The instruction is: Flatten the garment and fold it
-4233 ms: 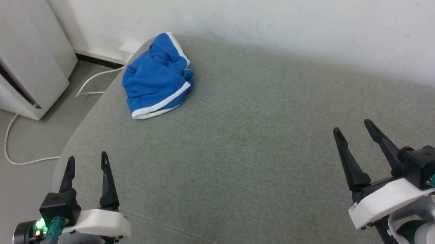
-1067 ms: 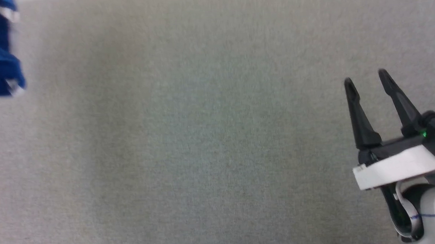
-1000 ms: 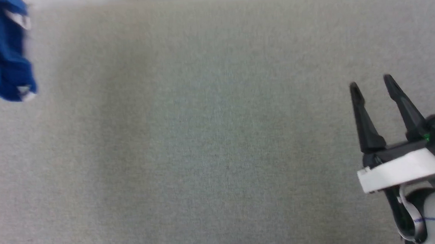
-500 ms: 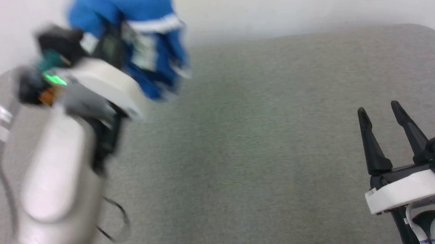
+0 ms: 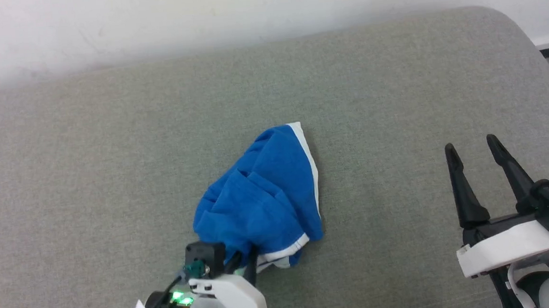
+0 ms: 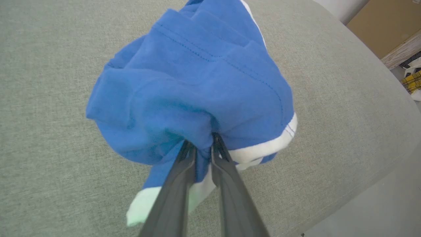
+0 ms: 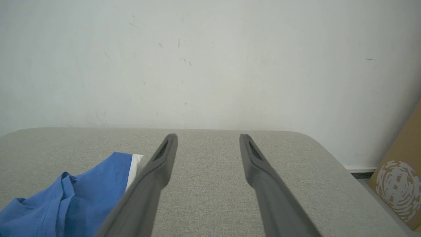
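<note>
The bright blue garment with white trim lies crumpled in a heap near the middle of the grey cushion. My left gripper is at its near edge, shut on a bunch of the blue fabric; in the left wrist view the gripper pinches the garment where it gathers. My right gripper stands open at the right, apart from the cloth, with nothing between its fingers. The right wrist view shows that gripper open, the garment low at its left.
A white wall runs behind the cushion. The cushion's rounded right corner drops to the floor, where a cardboard box leans. Bare cushion lies left and right of the garment.
The camera has swung. My left gripper carried the garment from the far left corner and has lowered it onto the middle of the cushion. The right gripper stays open.
</note>
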Robot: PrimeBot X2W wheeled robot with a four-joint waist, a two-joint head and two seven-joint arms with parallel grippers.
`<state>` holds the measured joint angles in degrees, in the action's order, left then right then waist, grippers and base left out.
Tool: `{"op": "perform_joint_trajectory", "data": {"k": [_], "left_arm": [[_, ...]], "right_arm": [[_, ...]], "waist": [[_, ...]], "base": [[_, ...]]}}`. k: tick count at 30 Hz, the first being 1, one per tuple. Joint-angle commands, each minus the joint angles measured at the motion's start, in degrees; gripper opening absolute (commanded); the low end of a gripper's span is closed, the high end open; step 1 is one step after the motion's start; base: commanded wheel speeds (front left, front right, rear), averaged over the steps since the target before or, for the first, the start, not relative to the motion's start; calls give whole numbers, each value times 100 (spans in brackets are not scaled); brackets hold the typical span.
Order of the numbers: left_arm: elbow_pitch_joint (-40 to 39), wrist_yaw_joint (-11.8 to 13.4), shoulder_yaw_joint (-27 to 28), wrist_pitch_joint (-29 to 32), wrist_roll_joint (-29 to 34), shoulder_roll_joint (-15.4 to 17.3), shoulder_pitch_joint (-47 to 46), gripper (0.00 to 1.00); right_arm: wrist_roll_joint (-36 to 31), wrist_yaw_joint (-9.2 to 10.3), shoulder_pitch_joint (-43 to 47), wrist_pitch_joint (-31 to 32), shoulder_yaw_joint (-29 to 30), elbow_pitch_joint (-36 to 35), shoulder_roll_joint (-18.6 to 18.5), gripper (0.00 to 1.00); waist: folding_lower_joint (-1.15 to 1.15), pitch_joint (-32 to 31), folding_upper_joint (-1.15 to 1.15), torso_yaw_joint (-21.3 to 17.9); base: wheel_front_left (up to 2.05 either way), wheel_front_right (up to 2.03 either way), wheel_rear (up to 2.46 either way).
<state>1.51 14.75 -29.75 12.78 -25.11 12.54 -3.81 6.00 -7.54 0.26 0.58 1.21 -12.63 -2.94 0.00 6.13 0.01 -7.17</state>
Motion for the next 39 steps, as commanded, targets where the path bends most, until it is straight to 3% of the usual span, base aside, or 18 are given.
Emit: {"op": "perform_joint_trajectory", "data": {"k": [1, 10, 22, 27, 32, 39], "left_arm": [[-6, -16, -10, -84, 28, 54, 6, 100], [-869, -95, 86, -679, 271, 326, -27, 100], [-1723, 416, 1090, -917, 498, 1114, 138, 100], [-1794, 497, 1460, -932, 465, 1455, 380, 100], [-1806, 436, 1782, -893, 237, 1741, 682, 100], [-1814, 264, 1999, -1036, -75, 1840, 836, 100]], "right_arm": [[-30, 5, 16, 23, -17, -22, 6, 100], [-27, 5, 59, 109, -31, -15, 6, 100], [18, 5, 238, 206, -53, -46, 6, 100], [7, 5, 319, 257, -14, -42, 6, 100], [-76, 5, 417, 484, 1, 17, 6, 100], [-253, 5, 336, 1133, -357, 146, -2, 100]], "waist": [[0, 19, -1, 21], [0, -283, -1, 202], [0, -547, -1, 372], [0, -623, -1, 415], [0, -673, -1, 479], [0, -622, -1, 683]], "base": [[0, 0, 0], [0, 0, 0], [0, 0, 0], [0, 0, 0], [0, 0, 0], [0, 0, 0]]}}
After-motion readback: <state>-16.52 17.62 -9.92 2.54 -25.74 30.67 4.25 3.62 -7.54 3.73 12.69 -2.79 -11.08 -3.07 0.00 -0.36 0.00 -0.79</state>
